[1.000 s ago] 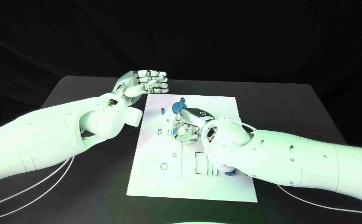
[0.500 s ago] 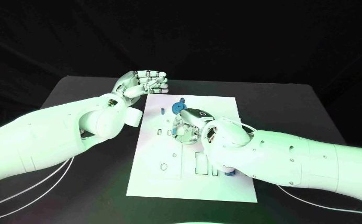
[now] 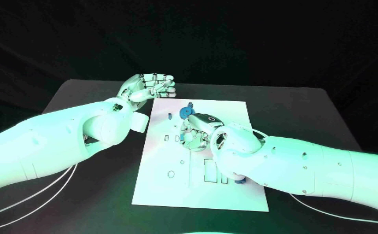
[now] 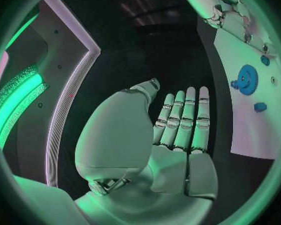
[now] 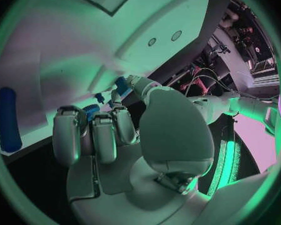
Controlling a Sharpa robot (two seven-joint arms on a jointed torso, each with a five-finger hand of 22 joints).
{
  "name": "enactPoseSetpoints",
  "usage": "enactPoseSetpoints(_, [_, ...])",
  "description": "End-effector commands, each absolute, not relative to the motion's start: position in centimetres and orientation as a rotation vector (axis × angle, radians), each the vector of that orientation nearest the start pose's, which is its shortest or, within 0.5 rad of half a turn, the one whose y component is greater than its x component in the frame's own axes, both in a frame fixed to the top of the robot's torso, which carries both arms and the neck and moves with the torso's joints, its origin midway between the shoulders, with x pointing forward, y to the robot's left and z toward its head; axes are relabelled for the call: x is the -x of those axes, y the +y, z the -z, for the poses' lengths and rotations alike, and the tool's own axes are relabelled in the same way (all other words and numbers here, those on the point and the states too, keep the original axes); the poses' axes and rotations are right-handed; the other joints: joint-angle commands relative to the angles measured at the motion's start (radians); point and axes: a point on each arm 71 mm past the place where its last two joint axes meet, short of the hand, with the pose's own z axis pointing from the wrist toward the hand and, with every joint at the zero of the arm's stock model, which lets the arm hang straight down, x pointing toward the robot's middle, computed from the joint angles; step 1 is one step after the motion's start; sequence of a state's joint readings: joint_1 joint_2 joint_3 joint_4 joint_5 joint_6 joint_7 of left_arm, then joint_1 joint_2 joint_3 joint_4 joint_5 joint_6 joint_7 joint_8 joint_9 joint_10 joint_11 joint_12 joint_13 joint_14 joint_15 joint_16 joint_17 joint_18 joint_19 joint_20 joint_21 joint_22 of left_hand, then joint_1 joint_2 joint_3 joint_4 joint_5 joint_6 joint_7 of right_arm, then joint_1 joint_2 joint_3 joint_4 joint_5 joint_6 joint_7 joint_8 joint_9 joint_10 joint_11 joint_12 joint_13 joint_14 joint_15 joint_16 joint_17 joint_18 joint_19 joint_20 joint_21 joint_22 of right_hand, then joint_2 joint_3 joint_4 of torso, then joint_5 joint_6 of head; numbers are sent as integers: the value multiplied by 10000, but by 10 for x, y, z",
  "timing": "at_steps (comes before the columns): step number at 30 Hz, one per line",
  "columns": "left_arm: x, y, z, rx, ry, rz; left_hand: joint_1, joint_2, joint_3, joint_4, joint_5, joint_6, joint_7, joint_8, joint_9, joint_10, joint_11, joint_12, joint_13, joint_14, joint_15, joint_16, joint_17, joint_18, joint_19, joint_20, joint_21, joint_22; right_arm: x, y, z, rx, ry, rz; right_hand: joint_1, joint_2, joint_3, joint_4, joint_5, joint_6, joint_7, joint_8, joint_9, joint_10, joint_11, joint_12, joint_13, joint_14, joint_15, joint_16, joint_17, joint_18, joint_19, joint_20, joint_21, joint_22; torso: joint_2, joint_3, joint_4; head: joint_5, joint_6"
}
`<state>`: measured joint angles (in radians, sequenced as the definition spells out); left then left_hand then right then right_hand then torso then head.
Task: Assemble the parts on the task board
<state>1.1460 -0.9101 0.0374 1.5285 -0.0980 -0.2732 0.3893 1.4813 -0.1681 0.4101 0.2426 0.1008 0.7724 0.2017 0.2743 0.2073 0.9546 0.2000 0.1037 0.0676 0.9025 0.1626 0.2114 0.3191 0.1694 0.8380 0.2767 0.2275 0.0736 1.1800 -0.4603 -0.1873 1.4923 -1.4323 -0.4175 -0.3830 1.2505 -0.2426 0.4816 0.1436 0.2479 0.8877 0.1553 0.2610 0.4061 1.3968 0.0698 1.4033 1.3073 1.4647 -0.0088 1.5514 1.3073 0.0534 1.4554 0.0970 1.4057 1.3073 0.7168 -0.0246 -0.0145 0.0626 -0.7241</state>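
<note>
Right hand (image 3: 197, 134) on task board (image 3: 236, 108) | left hand (image 3: 151, 86) empty | one blue gear (image 3: 187, 111)

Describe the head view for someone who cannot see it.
A robot's right hand reaches down onto a white board on a black table, near a blue gear. Its left hand hovers empty beside the board's far corner.
</note>
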Motion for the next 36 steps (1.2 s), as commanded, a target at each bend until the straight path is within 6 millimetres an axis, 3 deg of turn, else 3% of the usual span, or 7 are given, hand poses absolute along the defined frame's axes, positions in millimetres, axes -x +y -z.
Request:
enactPoseSetpoints(1, [-487, 237, 172, 10396, 13949, 15530, -81, 1, 57, 19, -36, 68, 517, 55, 16, 60, 12, 24, 15, 81, -19, 49, 11, 152, 68, -23, 48, 11, -439, -31, 235, 1690, 17725, -7504, -53, -155, -158, 47, 5, -80, 17, -52, -26, -62, 42, -52, 469, 912, 101, -11, 1973, -43, -31, 82, -80, 1044, 6, 0, 5, -8, -2])
enactPoseSetpoints(10, [-488, 237, 173, 10383, 13990, 15472, -81, 1, 57, 19, -36, 68, 517, 55, 16, 60, 12, 24, 15, 81, -19, 49, 11, 152, 68, -23, 48, 11, -438, -35, 231, 1491, 17409, -7719, -129, -213, -501, 155, 13, -240, 49, -144, -86, -109, 75, -83, 436, 906, 133, -19, 1951, -31, -54, 118, -129, 1018, -3, 7, 2, -9, -3])
enactPoseSetpoints(14, [-489, 239, 174, 10276, 14199, 15185, -198, -46, 106, 45, -43, 67, 496, 52, 4, 83, -33, 17, 5, 526, -132, 346, 176, 166, 434, -151, 248, 73, -436, -42, 228, 1280, 17362, -8282, 473, 254, -2382, 646, 91, -823, 268, -686, -331, -258, 285, -171, 331, 887, 291, -42, 1883, -2, -140, 296, -305, 919, -31, 8, -5, 4, 6])
enactPoseSetpoints(23, [-491, 245, 182, 9778, 15436, 13814, -1085, -168, -202, 409, -49, 335, 142, 459, 198, 1202, -589, 1168, 544, 2311, -921, 4843, 2942, 101, 2517, -1084, 2307, 1058, -439, -72, 202, 308, 17003, -10278, 1495, 614, -3381, 1320, 102, -885, 354, -1014, -442, -557, 350, -374, 26, 813, 376, -141, 1598, 116, -400, 353, -747, 603, -52, 15, -32, 37, 79])
enactPoseSetpoints(26, [-492, 247, 187, 9432, 16271, 13134, -1374, -149, -311, 429, -50, 471, -32, 971, 446, 1466, -786, 2160, 1170, 2472, -1110, 6687, 4040, 109, 2857, -1305, 3334, 1650, -442, -89, 192, -246, 16937, -10717, 1577, 628, -3380, 1334, 93, -819, 342, -998, -432, -569, 343, -378, 16, 808, 370, -149, 1584, 123, -418, 351, -780, 582, -110, 33, -45, 58, 75])
enactPoseSetpoints(29, [-491, 248, 192, 8722, 17343, 12143, -2329, 32, -535, 395, -25, 477, -355, 1901, 949, 1428, -1109, 4699, 2918, 4191, -1417, 10518, 7720, 104, 3214, -1634, 5199, 2788, -447, -111, 180, -974, 16911, -10909, 1642, 642, -3372, 1346, 86, -729, 321, -965, -417, -608, 327, -407, -25, 799, 360, -162, 1553, 131, -437, 344, -816, 559, -165, 49, -59, 105, 37])
enactPoseSetpoints(36, [-489, 243, 195, 6702, 19880, 9661, -3225, 122, -551, 506, 6, 416, -822, 4080, 2403, 914, -1523, 8880, 6085, 5659, -1758, 12549, 10342, -36, 2880, -1884, 8346, 5582, -459, -163, 161, -2535, 16678, -10589, 1661, 679, -3362, 1386, 79, -617, 294, -919, -398, -605, 303, -404, -29, 791, 340, -175, 1524, 132, -437, 331, -827, 559, -255, 83, -69, 174, 4])
